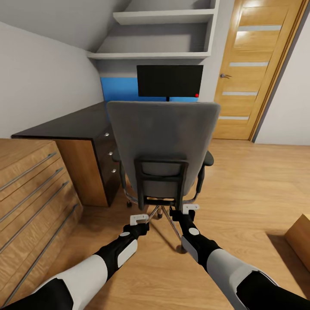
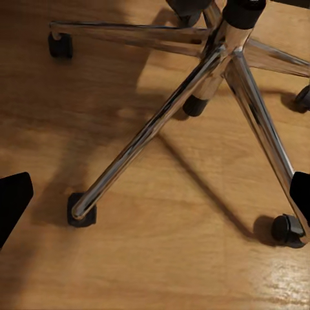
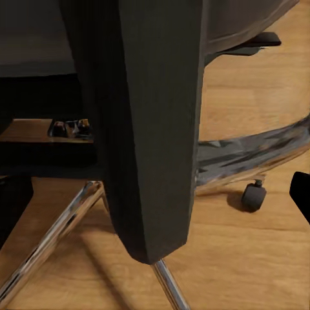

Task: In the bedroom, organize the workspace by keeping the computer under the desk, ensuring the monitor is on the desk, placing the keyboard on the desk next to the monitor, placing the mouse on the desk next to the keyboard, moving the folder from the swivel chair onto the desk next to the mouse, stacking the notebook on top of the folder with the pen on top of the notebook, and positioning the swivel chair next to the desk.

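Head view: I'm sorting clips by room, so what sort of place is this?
Probably a home study corner, perhaps in a bedroom: a grey swivel chair faces a black desk with a monitor, wall shelves above, a wooden door and drawer chests alongside.

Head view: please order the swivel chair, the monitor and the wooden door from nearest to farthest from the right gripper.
1. The swivel chair, directly ahead of the right gripper, its back toward the robot.
2. The monitor, behind the chair, on the desk.
3. The wooden door, farthest, at the far right wall.
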You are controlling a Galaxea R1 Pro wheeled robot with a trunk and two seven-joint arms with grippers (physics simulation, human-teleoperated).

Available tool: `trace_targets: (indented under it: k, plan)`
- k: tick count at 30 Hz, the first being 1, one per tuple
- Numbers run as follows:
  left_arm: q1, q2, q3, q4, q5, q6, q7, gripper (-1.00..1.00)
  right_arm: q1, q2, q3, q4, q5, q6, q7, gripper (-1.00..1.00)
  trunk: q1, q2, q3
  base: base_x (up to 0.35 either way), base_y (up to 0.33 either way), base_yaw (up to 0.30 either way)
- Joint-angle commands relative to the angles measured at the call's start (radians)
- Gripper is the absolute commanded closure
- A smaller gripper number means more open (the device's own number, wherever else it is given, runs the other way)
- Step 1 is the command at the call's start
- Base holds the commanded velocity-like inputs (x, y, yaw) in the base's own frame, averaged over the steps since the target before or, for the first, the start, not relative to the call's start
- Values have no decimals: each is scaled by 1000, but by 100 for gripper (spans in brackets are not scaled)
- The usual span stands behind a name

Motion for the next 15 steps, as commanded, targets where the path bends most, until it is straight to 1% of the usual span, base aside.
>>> trace_targets:
  k: [1, 5, 15]
  plan:
    - [-1, 1, -8, -1, 7, 0, 7, -100, -1, 0, 9, 3, -7, -3, -6, -100, 0, 0, -1, 146, 0, 0]
    - [-1, 1, -8, -1, 7, 0, 7, -100, -1, 0, 9, 6, -7, -4, -6, -100, 0, 0, -1, 252, 0, 0]
    - [-1, -1, -10, -1, 7, 0, 6, -100, -1, -1, 9, 7, -7, -3, -6, -100, 0, 0, -1, 318, 0, 0]
